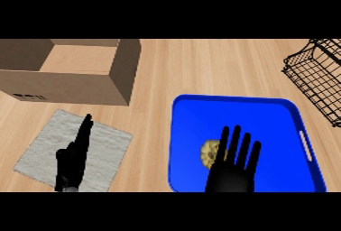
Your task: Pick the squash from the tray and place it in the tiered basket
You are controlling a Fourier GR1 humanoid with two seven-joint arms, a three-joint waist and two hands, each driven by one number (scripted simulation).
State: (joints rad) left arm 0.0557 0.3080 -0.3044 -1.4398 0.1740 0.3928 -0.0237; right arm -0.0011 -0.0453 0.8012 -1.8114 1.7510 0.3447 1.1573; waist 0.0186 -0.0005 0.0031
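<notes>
A pale yellow, bumpy squash lies in the blue tray, towards its front left. My right hand is open, fingers straight, just right of the squash and partly covering it. The black wire tiered basket stands at the far right, partly cut off by the view's edge. My left hand rests open, seen edge-on with fingers up, over the grey cloth at the lower left.
An open cardboard box stands at the back left. A grey cloth lies flat on the wooden counter in front of the box, left of the tray.
</notes>
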